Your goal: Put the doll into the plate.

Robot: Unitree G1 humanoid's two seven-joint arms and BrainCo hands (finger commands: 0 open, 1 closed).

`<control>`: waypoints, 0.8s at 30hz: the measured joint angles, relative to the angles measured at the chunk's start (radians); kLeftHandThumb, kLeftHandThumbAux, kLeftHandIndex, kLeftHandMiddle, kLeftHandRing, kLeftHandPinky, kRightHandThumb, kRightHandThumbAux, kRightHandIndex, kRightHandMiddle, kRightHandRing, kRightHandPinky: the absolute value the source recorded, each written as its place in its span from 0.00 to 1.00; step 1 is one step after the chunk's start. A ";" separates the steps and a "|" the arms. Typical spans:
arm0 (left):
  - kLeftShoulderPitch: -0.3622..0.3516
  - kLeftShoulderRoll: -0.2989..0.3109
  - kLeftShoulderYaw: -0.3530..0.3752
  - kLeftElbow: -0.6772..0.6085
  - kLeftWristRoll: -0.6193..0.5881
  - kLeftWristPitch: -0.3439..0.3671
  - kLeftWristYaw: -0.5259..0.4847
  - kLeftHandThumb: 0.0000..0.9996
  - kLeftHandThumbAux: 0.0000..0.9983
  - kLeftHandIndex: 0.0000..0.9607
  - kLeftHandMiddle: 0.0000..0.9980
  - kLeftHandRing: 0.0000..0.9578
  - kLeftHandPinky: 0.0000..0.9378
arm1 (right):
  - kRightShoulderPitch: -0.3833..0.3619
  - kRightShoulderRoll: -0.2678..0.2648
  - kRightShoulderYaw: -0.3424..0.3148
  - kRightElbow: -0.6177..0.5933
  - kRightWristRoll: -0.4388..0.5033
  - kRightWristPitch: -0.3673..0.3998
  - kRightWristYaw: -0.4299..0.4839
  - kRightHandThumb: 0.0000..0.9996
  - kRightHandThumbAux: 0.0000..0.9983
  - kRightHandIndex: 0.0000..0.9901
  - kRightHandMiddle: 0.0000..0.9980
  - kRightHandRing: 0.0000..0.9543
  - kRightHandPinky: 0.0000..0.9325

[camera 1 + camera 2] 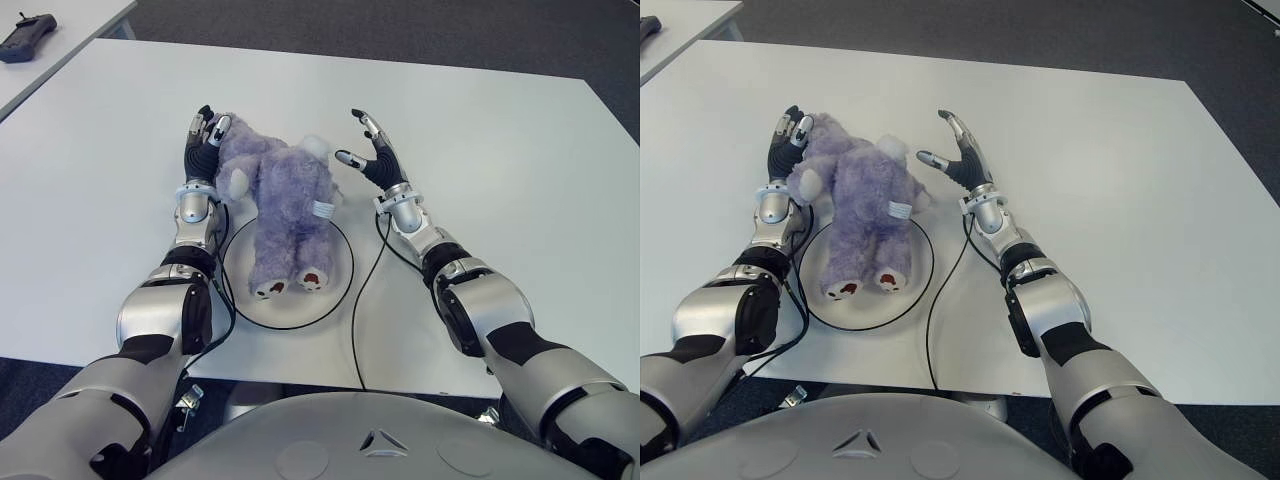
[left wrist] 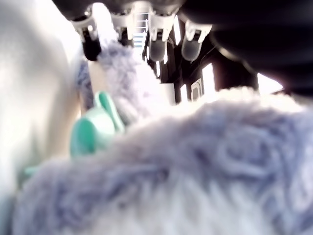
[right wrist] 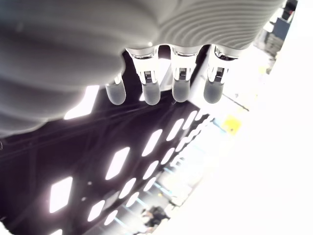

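Lying lengthwise, the purple doll [image 1: 283, 207] has its feet and lower body on the white plate [image 1: 340, 268], while its head hangs past the far rim over the tabletop [image 1: 500, 150]. The left hand [image 1: 204, 146] touches the doll's head side with fingers extended, not clamped. The right hand [image 1: 372, 152] hovers just beside the doll, fingers spread, holding nothing. Likely risk: the overhanging head could tip or drag the doll off the plate if either hand brushes it while pulling away.
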 measured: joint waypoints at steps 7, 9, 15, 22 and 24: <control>0.000 0.000 0.000 0.000 0.000 0.000 0.000 0.00 0.38 0.03 0.03 0.00 0.00 | -0.001 0.004 -0.025 0.003 0.003 0.032 0.011 0.00 0.33 0.00 0.00 0.00 0.00; 0.000 0.000 0.000 0.000 0.000 0.000 0.000 0.00 0.39 0.04 0.04 0.00 0.00 | -0.001 0.005 -0.032 0.005 0.004 0.040 0.018 0.00 0.34 0.00 0.00 0.00 0.00; 0.000 0.000 0.000 0.000 0.000 0.000 0.000 0.00 0.39 0.05 0.05 0.00 0.00 | -0.002 0.007 -0.046 0.006 0.007 0.070 0.030 0.00 0.36 0.00 0.00 0.00 0.00; 0.000 0.000 0.001 0.000 0.000 0.000 0.000 0.00 0.39 0.05 0.05 0.01 0.00 | -0.002 0.010 -0.070 0.007 0.011 0.089 0.043 0.00 0.42 0.00 0.00 0.00 0.00; 0.000 0.000 0.001 0.000 0.000 0.000 0.000 0.00 0.39 0.05 0.05 0.01 0.00 | -0.002 0.011 -0.076 0.007 0.011 0.092 0.047 0.00 0.43 0.00 0.00 0.00 0.00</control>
